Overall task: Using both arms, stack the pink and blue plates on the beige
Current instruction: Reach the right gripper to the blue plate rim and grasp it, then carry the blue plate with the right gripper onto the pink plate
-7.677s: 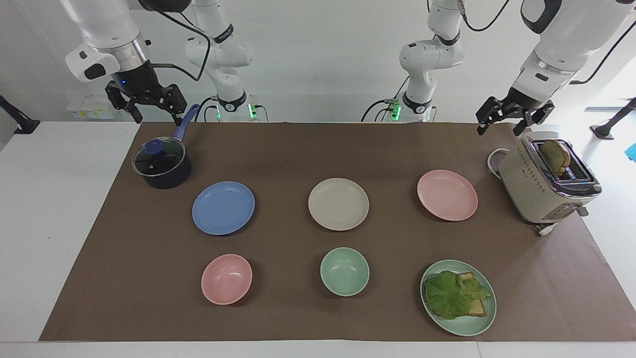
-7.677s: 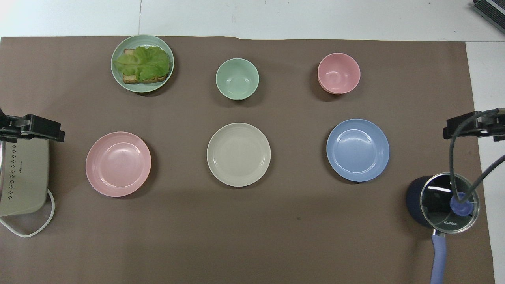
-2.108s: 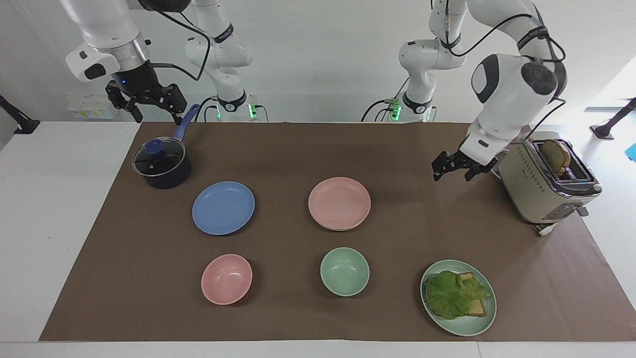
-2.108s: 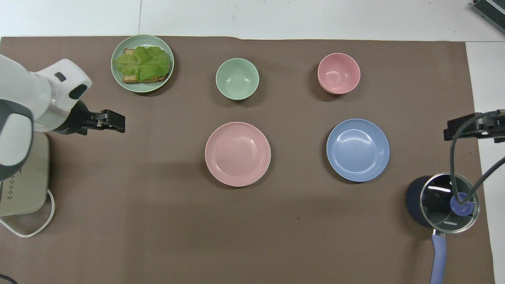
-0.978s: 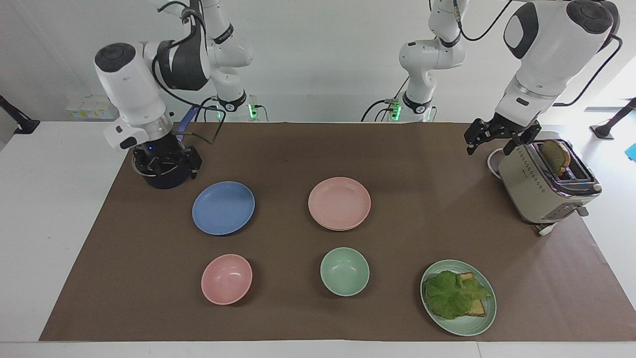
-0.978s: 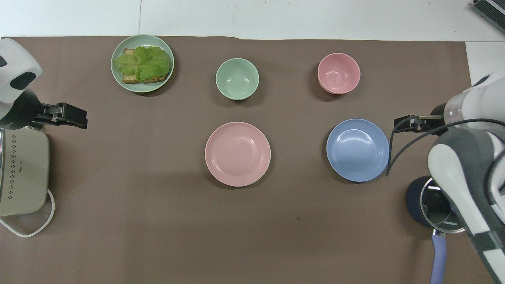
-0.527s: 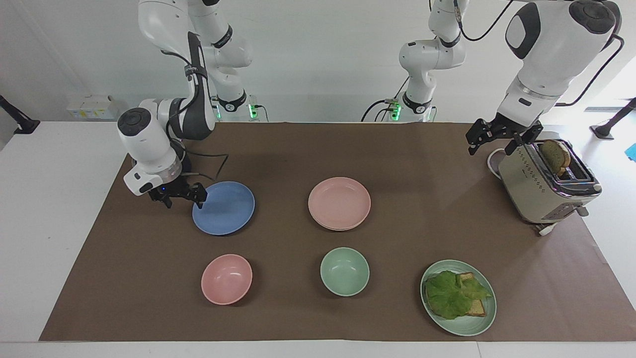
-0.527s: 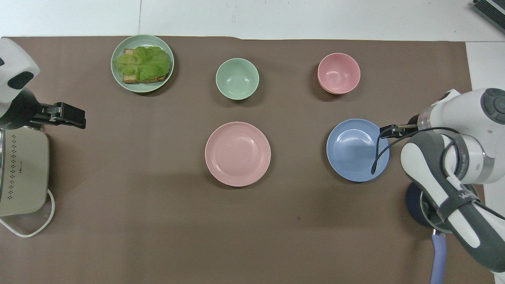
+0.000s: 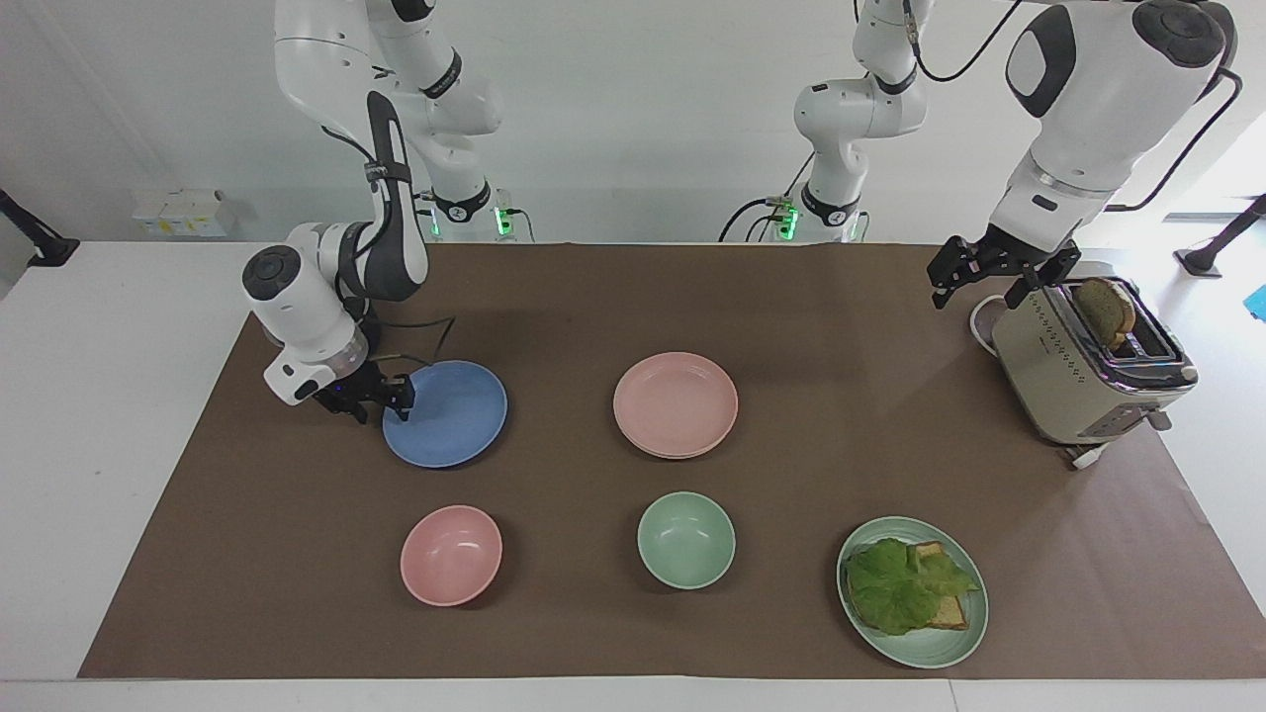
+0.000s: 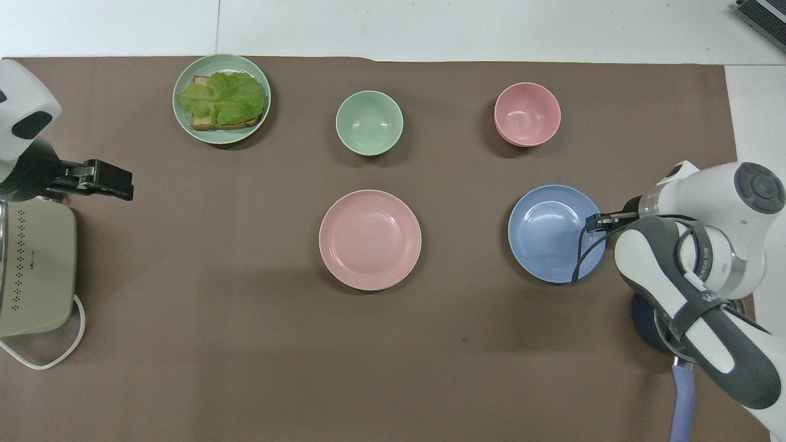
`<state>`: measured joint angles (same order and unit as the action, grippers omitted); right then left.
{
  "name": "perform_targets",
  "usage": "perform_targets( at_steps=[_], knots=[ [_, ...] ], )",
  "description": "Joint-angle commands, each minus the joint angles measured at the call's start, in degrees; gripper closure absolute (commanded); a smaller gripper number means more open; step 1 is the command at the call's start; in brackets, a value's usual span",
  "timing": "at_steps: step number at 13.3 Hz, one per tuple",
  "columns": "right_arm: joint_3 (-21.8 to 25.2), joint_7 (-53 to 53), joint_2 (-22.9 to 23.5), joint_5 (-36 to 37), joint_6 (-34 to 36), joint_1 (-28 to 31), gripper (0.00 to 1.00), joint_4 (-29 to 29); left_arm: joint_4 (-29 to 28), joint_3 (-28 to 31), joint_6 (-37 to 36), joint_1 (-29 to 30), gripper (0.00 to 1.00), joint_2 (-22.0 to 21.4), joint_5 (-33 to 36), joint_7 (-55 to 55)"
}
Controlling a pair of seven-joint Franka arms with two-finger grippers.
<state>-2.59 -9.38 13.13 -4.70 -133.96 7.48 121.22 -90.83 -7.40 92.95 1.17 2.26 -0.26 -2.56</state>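
The pink plate (image 9: 676,400) (image 10: 370,239) lies on the beige plate (image 9: 661,454) at the mat's middle; only a thin beige edge shows beneath it. The blue plate (image 9: 450,415) (image 10: 552,236) lies flat on the mat toward the right arm's end. My right gripper (image 9: 381,398) (image 10: 597,222) is low at that plate's rim, on the side toward the right arm's end of the table. My left gripper (image 9: 994,272) (image 10: 116,181) hangs open and empty in the air over the mat beside the toaster, waiting.
A beige toaster (image 9: 1083,366) (image 10: 37,270) with bread stands at the left arm's end. A dark pot (image 10: 645,319) sits largely under the right arm. Farther from the robots are a pink bowl (image 9: 451,554), a green bowl (image 9: 685,540) and a green plate (image 9: 974,633) with lettuce toast.
Since the earliest pictures the right arm has swung down from above the pot to the blue plate's rim. The left gripper has barely moved lately. The pink plate has moved from the mat onto the beige plate; the other plates lie where they were.
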Motion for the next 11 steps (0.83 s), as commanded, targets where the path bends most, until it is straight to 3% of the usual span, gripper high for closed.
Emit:
perform_targets(
  at_steps=[1, 8, 11],
  knots=[
    [-0.5, -2.2, -0.7, -3.5, -0.8, 1.4, 1.0, 0.7, 0.5, -0.3, -0.8, 0.6, 0.0, -0.2, 0.9, 0.3],
    [-0.5, -6.4, -1.3, -6.5, 2.0, 1.7, 1.0, -0.2, 0.5, -0.3, -0.8, 0.6, 0.0, -0.2, 0.9, 0.3],
    [-1.0, -6.2, -4.3, -6.6, 4.8, 0.9, 1.0, -1.3, 0.5, -0.3, -0.8, 0.7, 0.0, -0.2, 0.9, 0.3]
  ],
)
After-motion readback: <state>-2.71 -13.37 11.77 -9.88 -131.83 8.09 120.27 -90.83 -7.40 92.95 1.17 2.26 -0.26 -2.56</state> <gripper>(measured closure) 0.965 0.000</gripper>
